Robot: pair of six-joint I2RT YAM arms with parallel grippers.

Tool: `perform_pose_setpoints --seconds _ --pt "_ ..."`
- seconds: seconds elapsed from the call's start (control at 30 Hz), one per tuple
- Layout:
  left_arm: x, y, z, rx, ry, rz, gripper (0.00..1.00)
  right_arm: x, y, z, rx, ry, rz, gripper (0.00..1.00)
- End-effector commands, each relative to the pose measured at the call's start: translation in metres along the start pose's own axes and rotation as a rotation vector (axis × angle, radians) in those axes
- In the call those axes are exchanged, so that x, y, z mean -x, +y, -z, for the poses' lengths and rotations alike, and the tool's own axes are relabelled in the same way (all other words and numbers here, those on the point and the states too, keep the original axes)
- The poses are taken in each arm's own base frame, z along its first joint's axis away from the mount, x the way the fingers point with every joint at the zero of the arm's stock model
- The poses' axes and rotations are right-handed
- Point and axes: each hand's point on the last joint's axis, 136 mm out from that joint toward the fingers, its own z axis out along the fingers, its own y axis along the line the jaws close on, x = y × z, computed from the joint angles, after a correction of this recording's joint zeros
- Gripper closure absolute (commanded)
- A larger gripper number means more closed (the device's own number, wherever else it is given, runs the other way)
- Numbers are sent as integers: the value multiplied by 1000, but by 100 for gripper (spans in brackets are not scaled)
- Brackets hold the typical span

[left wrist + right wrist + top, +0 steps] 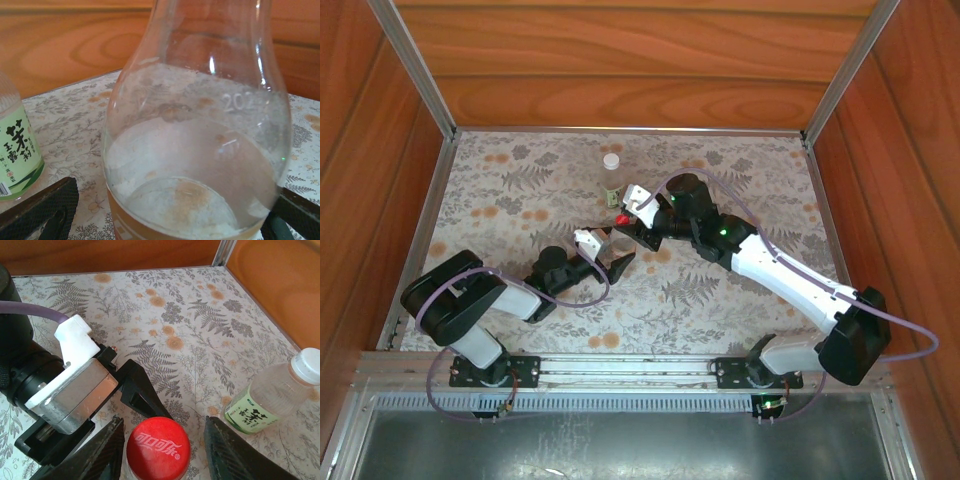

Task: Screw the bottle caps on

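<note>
1. While the left gripper (611,252) keeps its fingers wide apart around the short bottle (200,150) near the counter's middle, that thin plastic likely dents and tips easily.
2. The right gripper (162,440) has its fingers flanking the red cap (158,450), unclamped; take its rim.
3. Toward the far edge stands the green-label bottle (611,180), capped.

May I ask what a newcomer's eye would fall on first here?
The red cap stands out first, sitting atop the short bottle at the centre, between the open fingers of the right gripper. The left gripper brackets that bottle's body; farther back stands the green-labelled bottle, its white cap on.
</note>
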Motion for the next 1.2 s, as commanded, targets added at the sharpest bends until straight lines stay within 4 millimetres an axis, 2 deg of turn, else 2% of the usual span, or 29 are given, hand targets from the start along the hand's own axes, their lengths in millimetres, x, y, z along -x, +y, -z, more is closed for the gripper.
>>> perform_pose_setpoints --seconds 0.0,0.43,0.77,1.17 --pt "15 0 -2 -15 -53 2 7 7 3 0 13 -6 16 54" --pt "17 0 -1 -15 -57 -1 8 5 5 -1 24 0 10 63" --pt "17 2 -4 -14 -57 -8 8 7 5 0 26 -7 6 67" --pt "18 -1 -14 -55 -81 -1 20 7 5 0 25 -3 -3 67"
